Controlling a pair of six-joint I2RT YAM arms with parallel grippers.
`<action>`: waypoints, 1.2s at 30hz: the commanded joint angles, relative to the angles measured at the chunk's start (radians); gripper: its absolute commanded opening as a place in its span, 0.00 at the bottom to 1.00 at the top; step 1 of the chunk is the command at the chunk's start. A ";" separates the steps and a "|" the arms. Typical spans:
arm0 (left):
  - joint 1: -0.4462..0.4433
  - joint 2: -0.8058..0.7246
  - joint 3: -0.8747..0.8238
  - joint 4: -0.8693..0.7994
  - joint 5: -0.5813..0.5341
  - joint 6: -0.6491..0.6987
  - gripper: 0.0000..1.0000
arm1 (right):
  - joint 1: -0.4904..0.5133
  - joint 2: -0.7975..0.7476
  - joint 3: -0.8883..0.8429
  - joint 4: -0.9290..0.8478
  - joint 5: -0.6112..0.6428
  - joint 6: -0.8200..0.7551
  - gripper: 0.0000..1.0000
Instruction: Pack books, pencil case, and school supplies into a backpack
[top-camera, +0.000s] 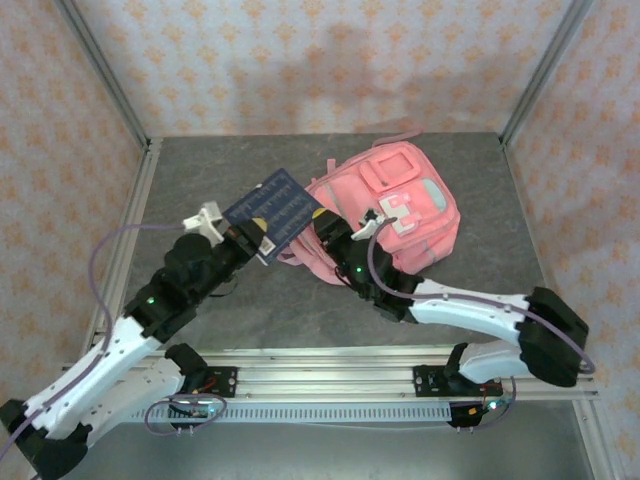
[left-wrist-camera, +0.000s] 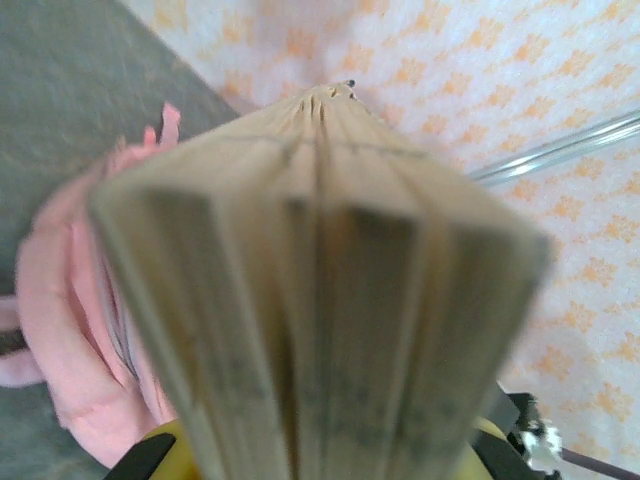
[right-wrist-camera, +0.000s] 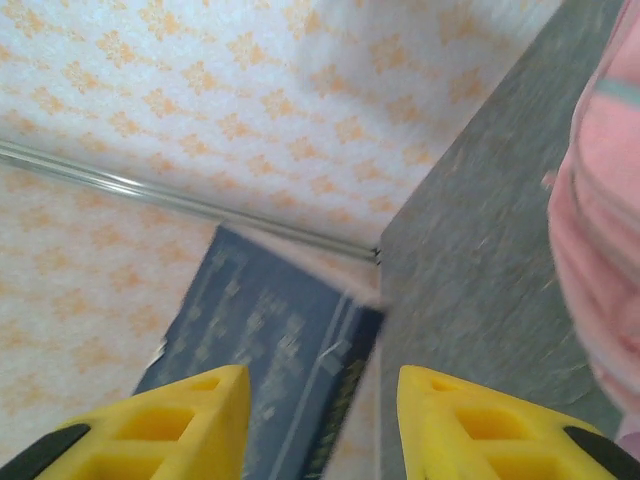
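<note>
Looking down from above, we see the left claw (top-camera: 245, 240) clamped on the near corner of a navy book (top-camera: 277, 208). The book is held tilted in the air above the grey surface (top-camera: 190, 180), its right corner reaching the left edge of the pink backpack (top-camera: 405, 200) in this view. The backpack lies flat on the surface, front pockets upward. From the left wrist we meet the book's pale page edges head-on and blurred, with yellow fingers (left-wrist-camera: 165, 448) at either side; whether this is one volume or two pressed together we cannot tell. The right claw (top-camera: 326, 228) sits at the backpack's near-left edge, close to the book. In its own wrist view its yellow fingers (right-wrist-camera: 185, 420) stand apart with nothing between them, the navy cover beyond the gap
</note>
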 joint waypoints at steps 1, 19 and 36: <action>-0.004 -0.029 0.058 -0.172 -0.102 0.127 0.00 | -0.029 -0.064 0.049 -0.326 0.093 -0.130 0.41; -0.002 -0.213 -0.052 -0.504 -0.171 0.235 0.00 | -0.233 0.348 0.661 -1.164 -0.437 -0.776 0.44; -0.003 -0.217 -0.099 -0.493 -0.201 0.235 0.00 | -0.231 0.618 0.783 -1.085 -0.513 -0.738 0.45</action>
